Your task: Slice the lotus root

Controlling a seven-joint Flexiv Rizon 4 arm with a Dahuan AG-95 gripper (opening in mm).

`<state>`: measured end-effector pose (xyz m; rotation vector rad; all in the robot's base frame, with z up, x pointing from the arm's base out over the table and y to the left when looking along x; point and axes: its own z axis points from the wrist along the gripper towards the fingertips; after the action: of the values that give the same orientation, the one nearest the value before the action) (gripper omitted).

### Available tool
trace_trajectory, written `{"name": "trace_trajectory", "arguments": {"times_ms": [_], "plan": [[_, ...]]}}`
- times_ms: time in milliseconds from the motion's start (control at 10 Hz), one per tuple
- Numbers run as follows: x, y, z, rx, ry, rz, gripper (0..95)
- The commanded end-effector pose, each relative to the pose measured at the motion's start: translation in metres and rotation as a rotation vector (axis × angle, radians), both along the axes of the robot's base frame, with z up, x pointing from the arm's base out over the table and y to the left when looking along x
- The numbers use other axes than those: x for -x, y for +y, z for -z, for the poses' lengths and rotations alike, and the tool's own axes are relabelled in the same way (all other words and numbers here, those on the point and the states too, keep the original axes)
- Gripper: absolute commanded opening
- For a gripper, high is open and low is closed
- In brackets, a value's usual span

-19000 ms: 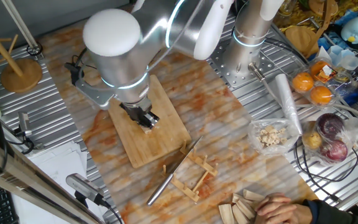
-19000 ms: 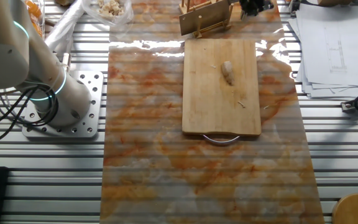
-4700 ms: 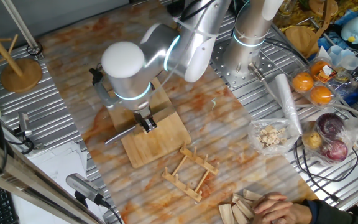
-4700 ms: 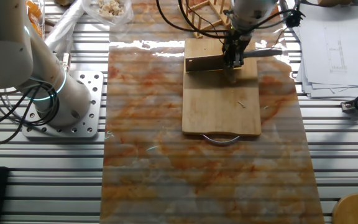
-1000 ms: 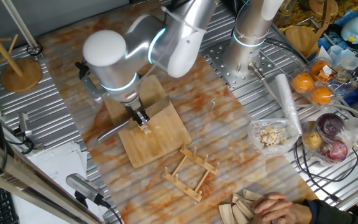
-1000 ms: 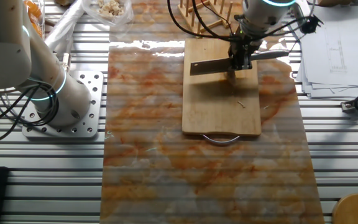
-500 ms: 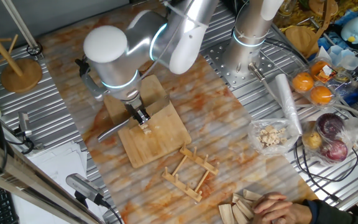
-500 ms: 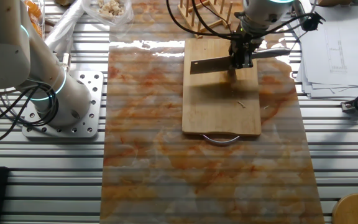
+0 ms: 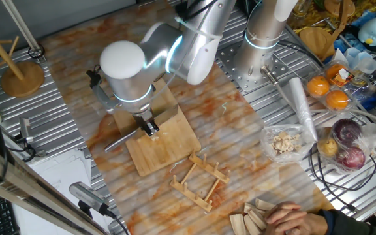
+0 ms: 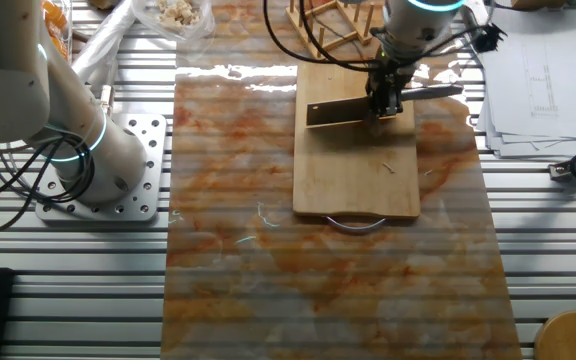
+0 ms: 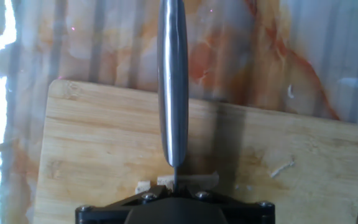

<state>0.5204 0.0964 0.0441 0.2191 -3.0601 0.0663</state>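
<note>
My gripper is shut on a steel knife and holds it over the wooden cutting board. In the other fixed view the gripper grips the knife where the blade meets the handle. In the hand view the handle runs straight up from the gripper. The lotus root shows as small pale chunks on the board, right at the blade's edge. It shows as a pale spot below the gripper in one fixed view. It is hidden by the gripper in the other fixed view.
A wooden rack lies just off the board's near corner. A clear bag of pale chunks, oranges and red onions sit at the right. A person's hand rests at the front edge. Papers lie beside the board.
The arm has moved down and sideways, and the knife that lay by the rack is now held. The blade is now across the board at the lotus root.
</note>
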Motion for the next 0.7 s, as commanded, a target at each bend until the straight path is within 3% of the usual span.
{"name": "trace_trajectory", "arguments": {"times_ms": [100,300,500,700], "plan": [[-0.001,-0.002,-0.004,-0.049,0.018,0.0,0.0],[0.001,-0.004,-0.04,-0.06,0.044,-0.029,0.0],[0.003,-0.004,-0.053,-0.059,0.044,-0.037,0.0],[0.004,-0.004,-0.052,-0.053,0.044,-0.032,0.0]]}}
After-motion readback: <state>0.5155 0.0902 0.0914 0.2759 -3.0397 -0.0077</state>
